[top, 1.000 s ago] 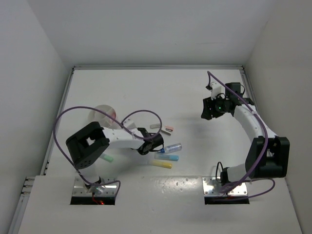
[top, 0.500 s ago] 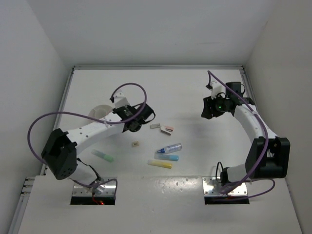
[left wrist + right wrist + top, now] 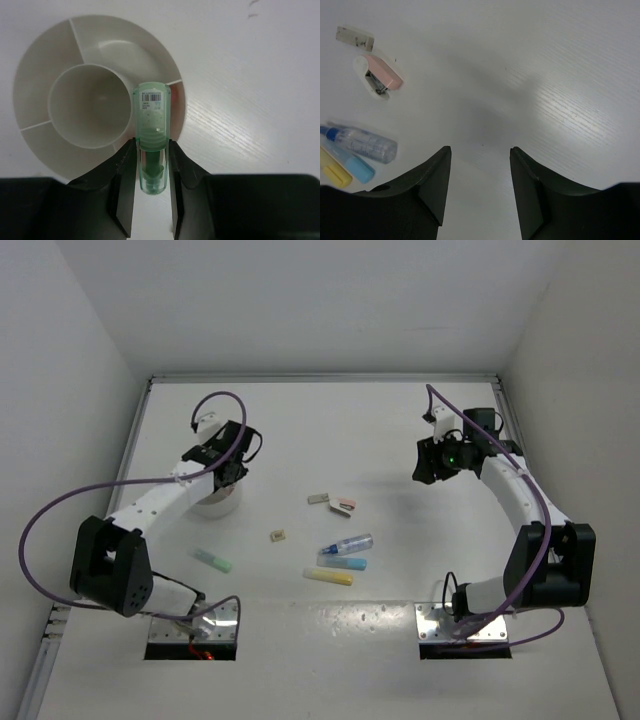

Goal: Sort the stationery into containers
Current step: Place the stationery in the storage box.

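Note:
My left gripper (image 3: 229, 466) is shut on a green marker (image 3: 151, 131) and holds it above the round white divided dish (image 3: 44, 65), over its right side. The dish shows partly under the gripper in the top view (image 3: 214, 504). A bit of pink shows in the dish compartment behind the marker. On the table lie a mint marker (image 3: 212, 559), a tan eraser (image 3: 278, 535), a grey eraser (image 3: 318, 498), a pink item (image 3: 344, 505), a clear blue-capped tube (image 3: 348, 543), a light blue marker (image 3: 342, 562) and a yellow marker (image 3: 329, 577). My right gripper (image 3: 428, 466) is open and empty above bare table.
The table is walled at the back and both sides. In the right wrist view the grey eraser (image 3: 354, 38), pink item (image 3: 380, 75), tube (image 3: 365, 142), light blue marker (image 3: 347, 164) and yellow marker (image 3: 334, 174) lie left of the right gripper (image 3: 480, 150).
My left arm has swung from the cluster in the middle back and to the left, over the dish, with the green marker in its jaws. The right arm has not moved.

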You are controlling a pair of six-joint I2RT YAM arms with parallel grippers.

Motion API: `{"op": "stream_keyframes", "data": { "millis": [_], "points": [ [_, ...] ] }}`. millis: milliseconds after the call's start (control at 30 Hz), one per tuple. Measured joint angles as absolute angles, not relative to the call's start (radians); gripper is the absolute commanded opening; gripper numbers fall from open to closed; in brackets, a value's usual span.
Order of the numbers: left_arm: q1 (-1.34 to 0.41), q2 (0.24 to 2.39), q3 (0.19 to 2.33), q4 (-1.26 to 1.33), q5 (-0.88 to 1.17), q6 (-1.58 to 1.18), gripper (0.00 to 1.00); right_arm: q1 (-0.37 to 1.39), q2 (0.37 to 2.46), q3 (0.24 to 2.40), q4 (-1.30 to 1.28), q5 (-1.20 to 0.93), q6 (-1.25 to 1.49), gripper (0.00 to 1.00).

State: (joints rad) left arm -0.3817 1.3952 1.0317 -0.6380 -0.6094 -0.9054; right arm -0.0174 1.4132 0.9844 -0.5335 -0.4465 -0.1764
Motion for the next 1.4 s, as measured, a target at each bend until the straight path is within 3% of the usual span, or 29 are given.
{"op": "stream_keyframes", "data": {
  "millis": [900,1200,1400],
  "points": [
    [-0.205,1.285,0.942,-0.532,-0.127,-0.758,0.04,-0.017,1.413,0.984,-0.533,-0.447,-0.176,0.50],
    [-0.101,1.281,0.901,-0.527,0.046,-0.772,0.05,-0.017,1.413,0.984,-0.533,-0.447,-0.176,0.50],
    [-0.049,1.281,0.885,-0.524,0.097,-0.772,0.14,-0.017,1.413,0.984,-0.534,-0.447,-0.176,0.50]
  ]
}}
